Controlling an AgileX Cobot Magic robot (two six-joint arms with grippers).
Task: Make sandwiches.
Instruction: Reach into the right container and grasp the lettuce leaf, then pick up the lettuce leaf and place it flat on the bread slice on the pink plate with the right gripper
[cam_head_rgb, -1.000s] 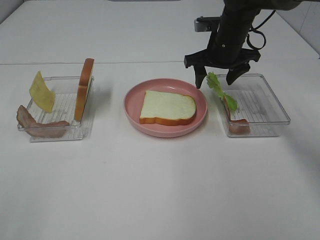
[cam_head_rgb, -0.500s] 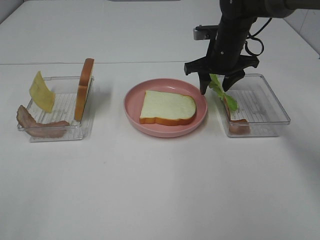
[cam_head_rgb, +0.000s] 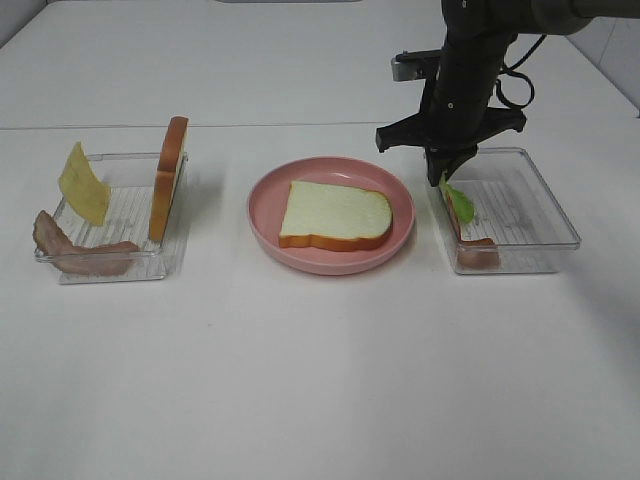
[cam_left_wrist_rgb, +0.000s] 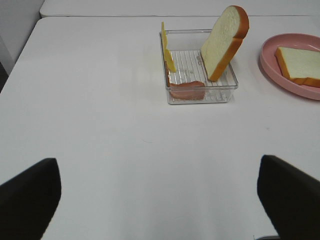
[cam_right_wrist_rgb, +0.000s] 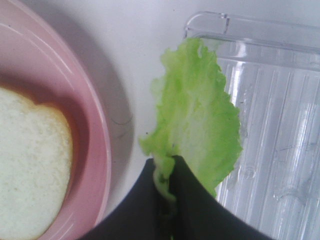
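Right gripper (cam_right_wrist_rgb: 167, 175) nipped shut on the edge of the lettuce leaf (cam_right_wrist_rgb: 197, 120), right of centre in the high view, at the left wall of the right tray (cam_head_rgb: 540, 215); left gripper (cam_left_wrist_rgb: 160, 200) wide apart, empty. Looks light, thin, floppy and apt to slip, so better pinched deeper in. That tray also with a bacon strip (cam_head_rgb: 478, 250); left tray (cam_head_rgb: 125, 205) with cheese slice (cam_head_rgb: 83, 183), upright bread slice (cam_head_rgb: 172, 180), second bacon strip (cam_head_rgb: 85, 255); pink plate (cam_head_rgb: 262, 205) with one flat bread slice (cam_head_rgb: 335, 215)

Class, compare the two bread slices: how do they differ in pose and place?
The plate slice lies flat on the pink plate; the tray slice stands on edge in the left tray. The plate slice is alone; the tray slice shares its tray with cheese and bacon. Both are white with orange-brown crust.
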